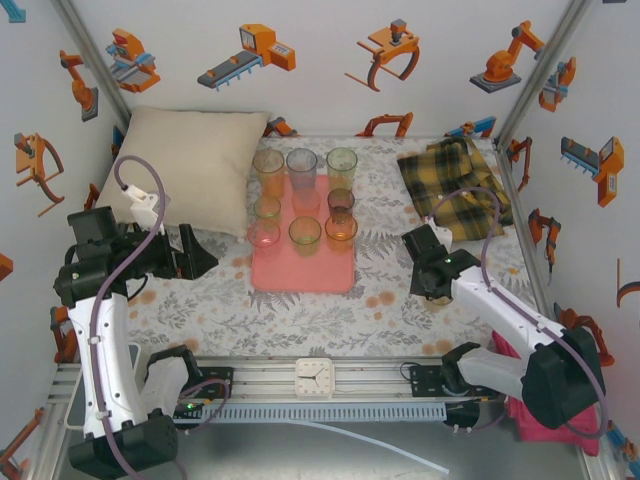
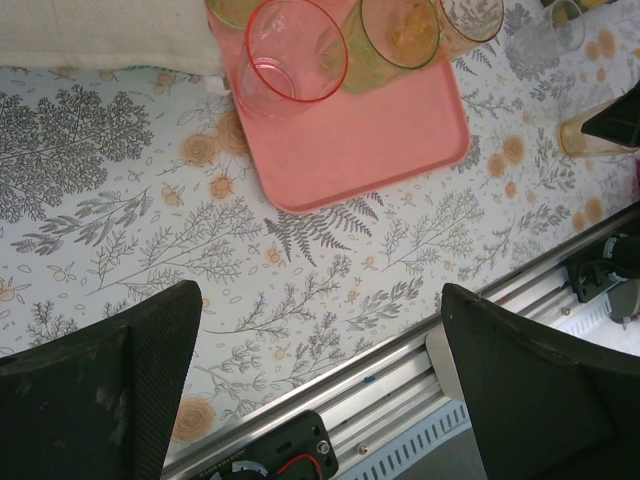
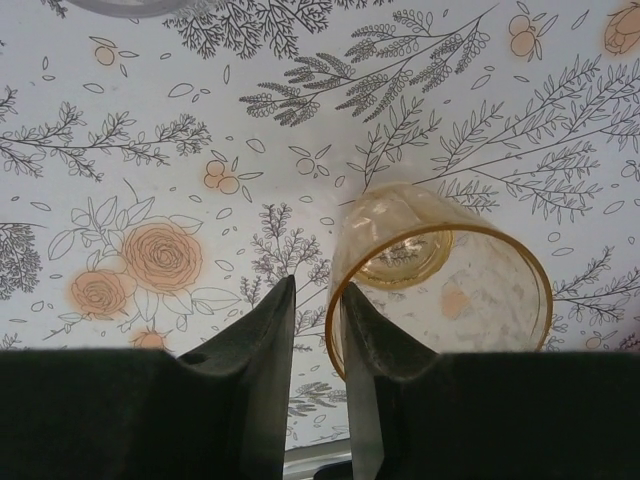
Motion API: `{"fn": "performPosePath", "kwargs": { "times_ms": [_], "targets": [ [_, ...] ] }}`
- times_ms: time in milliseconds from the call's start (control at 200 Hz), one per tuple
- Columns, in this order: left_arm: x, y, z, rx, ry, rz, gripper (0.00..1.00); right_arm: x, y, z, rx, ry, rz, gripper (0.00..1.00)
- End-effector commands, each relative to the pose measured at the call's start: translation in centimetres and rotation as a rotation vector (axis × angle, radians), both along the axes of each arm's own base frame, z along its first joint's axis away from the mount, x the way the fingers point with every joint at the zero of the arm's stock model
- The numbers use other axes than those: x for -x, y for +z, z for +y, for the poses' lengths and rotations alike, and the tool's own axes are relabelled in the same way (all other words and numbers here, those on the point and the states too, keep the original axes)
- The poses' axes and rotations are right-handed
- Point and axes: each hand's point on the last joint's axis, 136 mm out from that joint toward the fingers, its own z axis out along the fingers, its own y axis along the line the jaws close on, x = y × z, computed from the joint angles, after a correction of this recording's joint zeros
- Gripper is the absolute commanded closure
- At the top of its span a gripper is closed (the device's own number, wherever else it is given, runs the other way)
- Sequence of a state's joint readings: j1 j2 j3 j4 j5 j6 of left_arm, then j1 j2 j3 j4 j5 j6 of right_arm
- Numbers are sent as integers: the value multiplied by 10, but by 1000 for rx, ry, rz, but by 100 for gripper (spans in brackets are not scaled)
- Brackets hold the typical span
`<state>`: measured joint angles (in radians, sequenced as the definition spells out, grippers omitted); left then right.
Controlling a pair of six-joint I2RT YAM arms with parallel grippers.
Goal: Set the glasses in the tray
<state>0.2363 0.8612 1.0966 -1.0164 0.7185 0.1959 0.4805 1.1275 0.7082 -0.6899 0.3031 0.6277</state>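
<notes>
Currently the right fingers (image 3: 268,350) straddle the wall of an amber glass (image 3: 440,270) on the floral surface (image 3: 150,120) at the tray's (image 1: 302,272) 3 o'clock. Other glasses (image 1: 305,232) stand in the tray's 12 o'clock half. The left fingers (image 2: 110,380) gape wide, grasping nothing, at the tray's 9 o'clock.

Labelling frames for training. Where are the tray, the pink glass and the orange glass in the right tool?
tray (image 2: 380,150): left wrist view, bare floor near its corner.
pink glass (image 2: 290,55): left wrist view, inside its rim.
orange glass (image 3: 450,290): right wrist view, inner wall.
</notes>
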Motion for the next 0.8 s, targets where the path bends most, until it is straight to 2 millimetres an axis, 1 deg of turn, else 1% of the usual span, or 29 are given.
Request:
{"fn": "performPosePath", "kwargs": {
  "times_ms": [0,195,441,706,796],
  "targets": [
    [1,2,-2,19,-7,-14,3,0,-1,-2,8,3,-2,75],
    [1,2,-2,19,-7,-14,3,0,-2,-2,10,4,2,76],
    [2,2,-2,19,-6,-15,3,2,-2,-4,16,7,3,83],
    [-2,7,-2,17,-7,-21,3,3,6,-3,-4,17,-25,90],
    [-2,6,-2,17,-8,-17,3,3,8,-2,-10,25,-29,92]
  ]
}}
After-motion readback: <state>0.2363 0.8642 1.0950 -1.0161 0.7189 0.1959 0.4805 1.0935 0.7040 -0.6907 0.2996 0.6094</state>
